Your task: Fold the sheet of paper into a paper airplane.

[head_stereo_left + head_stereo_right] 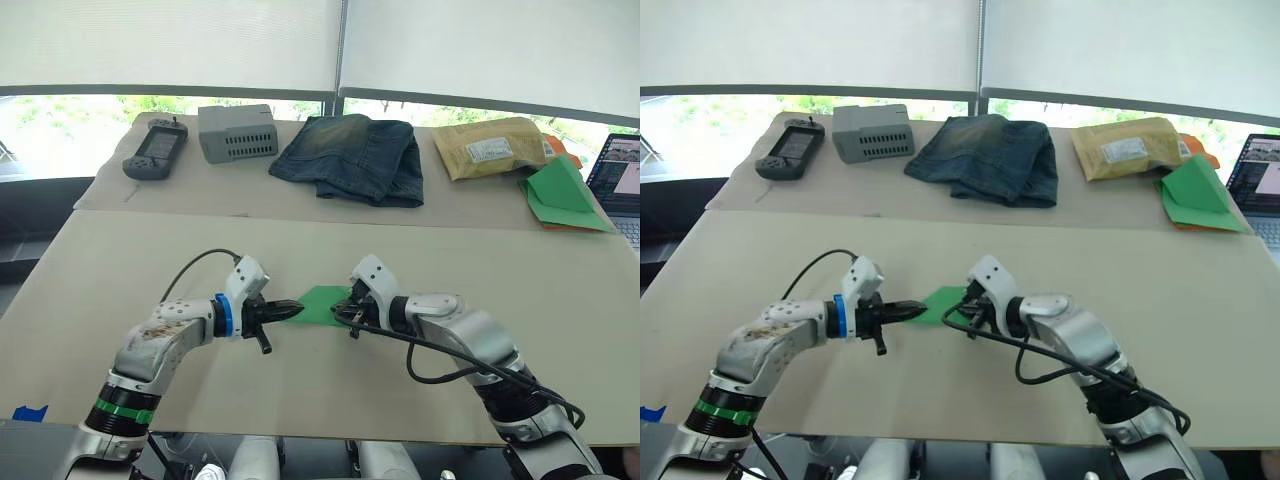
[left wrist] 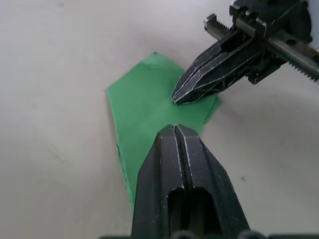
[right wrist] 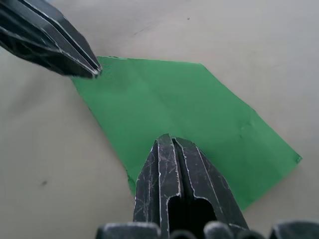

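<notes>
We see a beige tabletop (image 1: 120, 260) from above, with our two arms reaching inward toward its middle. Our left gripper (image 1: 296, 309) comes in from the left, its two black fingers (image 2: 174, 164) pressed together with no gap, their tip hovering just above the left edge of the sheet of paper (image 1: 322, 304). The sheet is small, bright green and lies flat on the tabletop between the two grippers. It is folded into an uneven shape with angled edges. Our right gripper (image 1: 350, 312) comes in from the right, fingers (image 3: 174, 169) also closed tight, their tip touching the right part of the sheet. Neither gripper holds the paper between its fingers; both reach over it from opposite sides, tips near each other.

Along the far side of the tabletop, from left to right, lie a dark handheld controller (image 1: 155, 148), a grey box (image 1: 237, 132), folded blue jeans (image 1: 356, 157), a padded brown envelope (image 1: 490, 147), a bigger green paper stack (image 1: 563, 195) with orange edges, and an open laptop (image 1: 620, 180) at the far right edge.
</notes>
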`<state>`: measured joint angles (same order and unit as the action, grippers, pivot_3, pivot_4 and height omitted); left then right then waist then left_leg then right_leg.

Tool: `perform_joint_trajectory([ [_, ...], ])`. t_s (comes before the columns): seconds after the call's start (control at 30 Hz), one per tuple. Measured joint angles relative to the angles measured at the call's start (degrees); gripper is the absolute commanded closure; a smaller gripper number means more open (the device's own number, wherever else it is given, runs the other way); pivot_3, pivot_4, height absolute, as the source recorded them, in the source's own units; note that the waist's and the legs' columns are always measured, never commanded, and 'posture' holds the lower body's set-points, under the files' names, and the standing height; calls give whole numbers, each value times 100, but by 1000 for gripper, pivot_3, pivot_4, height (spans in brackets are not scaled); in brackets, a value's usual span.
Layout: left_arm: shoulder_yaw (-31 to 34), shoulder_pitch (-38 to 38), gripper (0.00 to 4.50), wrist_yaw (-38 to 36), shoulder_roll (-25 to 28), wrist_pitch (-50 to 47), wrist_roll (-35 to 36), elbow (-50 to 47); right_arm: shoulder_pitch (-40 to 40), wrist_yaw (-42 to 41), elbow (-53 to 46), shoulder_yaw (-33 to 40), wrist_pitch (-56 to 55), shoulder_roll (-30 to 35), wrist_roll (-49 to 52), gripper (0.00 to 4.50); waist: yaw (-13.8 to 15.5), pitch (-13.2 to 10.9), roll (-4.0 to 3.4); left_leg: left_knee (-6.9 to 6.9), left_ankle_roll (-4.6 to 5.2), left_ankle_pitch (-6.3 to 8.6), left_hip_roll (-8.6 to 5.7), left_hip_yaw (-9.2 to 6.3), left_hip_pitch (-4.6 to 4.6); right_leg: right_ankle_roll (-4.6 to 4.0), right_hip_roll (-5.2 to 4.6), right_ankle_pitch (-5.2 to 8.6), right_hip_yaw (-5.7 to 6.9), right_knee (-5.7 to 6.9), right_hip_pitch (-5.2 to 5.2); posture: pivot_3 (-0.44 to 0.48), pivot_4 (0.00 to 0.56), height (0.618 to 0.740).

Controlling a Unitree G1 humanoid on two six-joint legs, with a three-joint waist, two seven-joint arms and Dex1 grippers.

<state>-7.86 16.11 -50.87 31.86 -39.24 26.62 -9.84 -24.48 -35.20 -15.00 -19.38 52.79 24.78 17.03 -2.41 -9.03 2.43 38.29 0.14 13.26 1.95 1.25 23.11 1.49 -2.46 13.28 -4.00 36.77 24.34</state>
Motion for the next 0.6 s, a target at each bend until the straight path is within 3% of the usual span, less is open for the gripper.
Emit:
perform_joint_trajectory([
  [0.43, -269, 79, 4500, -49, 60, 607, -649, 476, 51, 74, -165, 77, 125, 83, 0, 4450, 15, 0, 0, 0, 0, 0, -2, 1, 0, 1, -3, 0, 0, -2, -1, 0, 150, 734],
  [0.6, -341, 26, 4500, -164, 168, 829, -775, 466, 31, 48, -307, 724, 141, 136, 169, 4450, 17, 0, 0, 0, 0, 0, -1, 1, -1, 2, -2, 1, 0, 0, -2, 0, 150, 734],
])
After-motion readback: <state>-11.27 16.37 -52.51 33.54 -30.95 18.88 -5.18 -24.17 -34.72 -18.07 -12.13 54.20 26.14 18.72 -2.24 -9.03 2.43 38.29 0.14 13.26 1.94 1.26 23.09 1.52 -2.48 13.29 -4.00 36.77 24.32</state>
